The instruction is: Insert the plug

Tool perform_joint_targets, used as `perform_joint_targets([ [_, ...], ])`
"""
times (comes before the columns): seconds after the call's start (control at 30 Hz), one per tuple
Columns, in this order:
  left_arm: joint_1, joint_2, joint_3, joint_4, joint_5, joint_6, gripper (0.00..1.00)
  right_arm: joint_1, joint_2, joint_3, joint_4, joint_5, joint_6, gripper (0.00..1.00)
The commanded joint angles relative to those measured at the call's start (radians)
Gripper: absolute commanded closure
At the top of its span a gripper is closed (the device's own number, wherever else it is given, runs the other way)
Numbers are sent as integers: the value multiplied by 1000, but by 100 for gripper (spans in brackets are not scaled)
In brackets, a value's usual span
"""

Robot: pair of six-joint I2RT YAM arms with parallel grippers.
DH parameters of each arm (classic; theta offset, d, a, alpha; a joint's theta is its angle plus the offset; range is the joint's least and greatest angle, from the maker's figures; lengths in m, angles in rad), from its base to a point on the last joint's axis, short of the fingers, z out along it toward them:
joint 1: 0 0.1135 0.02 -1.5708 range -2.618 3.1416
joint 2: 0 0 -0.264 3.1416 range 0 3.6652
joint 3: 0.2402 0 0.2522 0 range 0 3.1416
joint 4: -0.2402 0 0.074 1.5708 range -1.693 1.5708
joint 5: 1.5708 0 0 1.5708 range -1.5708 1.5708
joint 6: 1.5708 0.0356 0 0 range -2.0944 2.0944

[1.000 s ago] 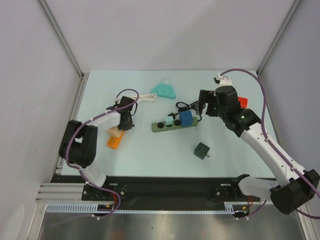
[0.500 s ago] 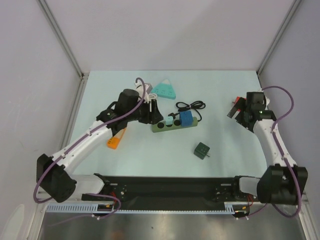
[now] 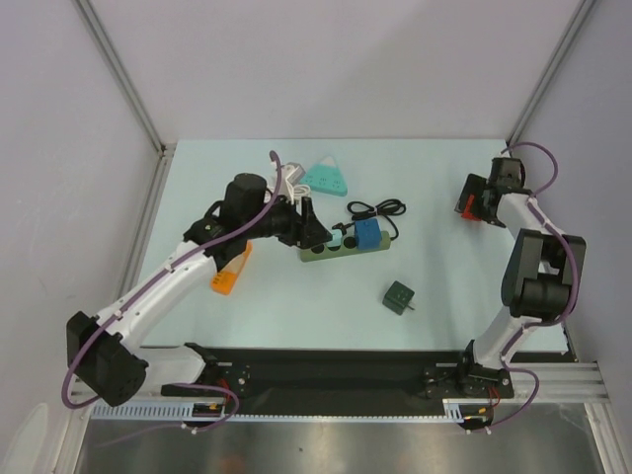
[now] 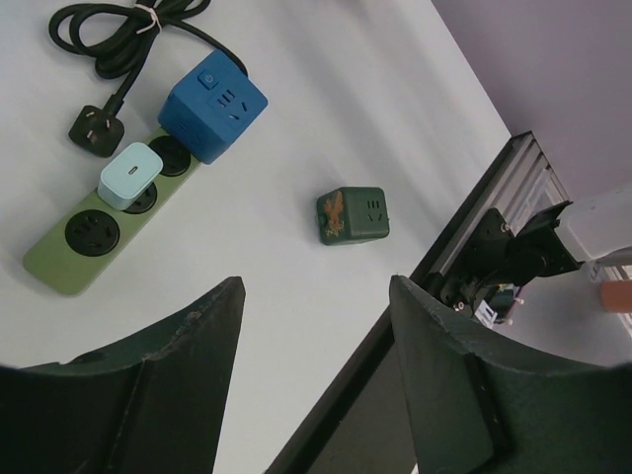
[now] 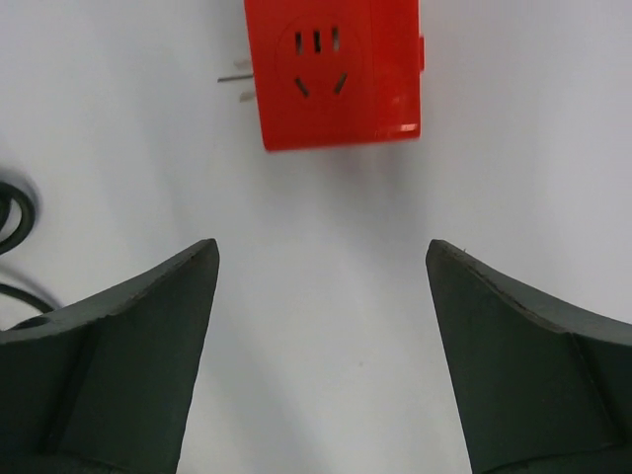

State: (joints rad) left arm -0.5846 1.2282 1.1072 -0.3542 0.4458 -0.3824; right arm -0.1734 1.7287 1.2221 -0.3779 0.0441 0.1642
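Observation:
A red cube plug (image 5: 336,69) lies on the table just ahead of my right gripper (image 5: 321,262), its metal prongs pointing left. That gripper is open and holds nothing; from above it (image 3: 472,196) hovers at the far right over the red plug (image 3: 470,208). The green power strip (image 4: 99,237) carries a blue cube adapter (image 4: 212,107) and a pale teal adapter (image 4: 130,176), with free sockets at its left end. My left gripper (image 4: 316,286) is open and empty, raised beside the strip's left end (image 3: 314,251).
A dark green cube plug (image 3: 399,296) sits in front of the strip. An orange plug (image 3: 227,277) lies under the left arm. A teal triangular socket (image 3: 324,178), a white cable (image 3: 293,185) and the strip's coiled black cable (image 3: 376,208) lie behind.
My left arm swung from the orange plug to the strip's left end and its gripper opened. My right arm pulled away from the strip to the red plug at far right.

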Motion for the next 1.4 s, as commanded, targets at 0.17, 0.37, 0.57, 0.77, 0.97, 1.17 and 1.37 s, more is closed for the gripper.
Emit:
perform_joint_targets([
  [0.17,20,85,16,69,94,2,35,-17,114,82,165,-92,-161,25],
  [0.37,22,88,22,80,93,-12,35,-17,207,158,157,-44,-215,29],
  [0.57,22,62,5,75,94,-27,36,-17,264,217,151,-44,-232,37],
  [0.77,23,42,-3,69,87,-21,35,-17,258,252,129,24,-264,16],
  [0.97,22,74,23,57,100,-10,35,-20,313,315,125,-33,-331,18],
  [1.17,26,111,63,44,100,-1,35,-40,367,347,105,-118,-367,21],
  [1.37,26,131,69,47,102,10,35,-41,370,340,102,-127,-373,54],
])
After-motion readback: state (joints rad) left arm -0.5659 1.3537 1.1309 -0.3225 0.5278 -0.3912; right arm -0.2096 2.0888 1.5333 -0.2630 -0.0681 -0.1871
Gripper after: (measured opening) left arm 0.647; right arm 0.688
